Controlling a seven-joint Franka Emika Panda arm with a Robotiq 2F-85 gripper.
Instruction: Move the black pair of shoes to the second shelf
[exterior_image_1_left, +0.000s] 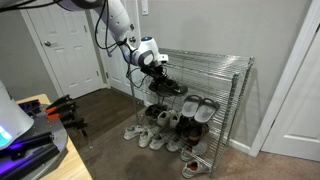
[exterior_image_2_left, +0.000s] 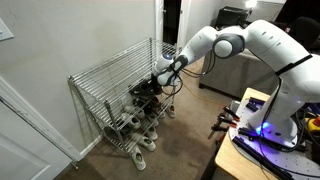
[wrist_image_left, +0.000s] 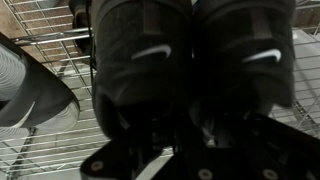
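The black pair of shoes (wrist_image_left: 150, 60) fills the wrist view, side by side, each with a small white swoosh. My gripper (wrist_image_left: 195, 130) is opening at their near ends. In both exterior views the gripper (exterior_image_1_left: 153, 60) (exterior_image_2_left: 164, 77) is at the open front of the chrome wire rack, and the black shoes (exterior_image_1_left: 168, 84) (exterior_image_2_left: 150, 88) hang below it, low over the second shelf (exterior_image_1_left: 212, 93). Silver wire grid (wrist_image_left: 60, 40) shows under and beside the shoes. I cannot tell whether the soles touch the wire.
White and grey sneakers (exterior_image_1_left: 197, 108) and dark shoes (exterior_image_1_left: 160, 115) sit on the lowest tier. More pale sneakers (exterior_image_1_left: 148, 135) lie on the floor in front. A grey slide sandal (wrist_image_left: 30, 95) lies left of the black pair. A wall stands behind the rack and a desk (exterior_image_1_left: 40, 150) is nearby.
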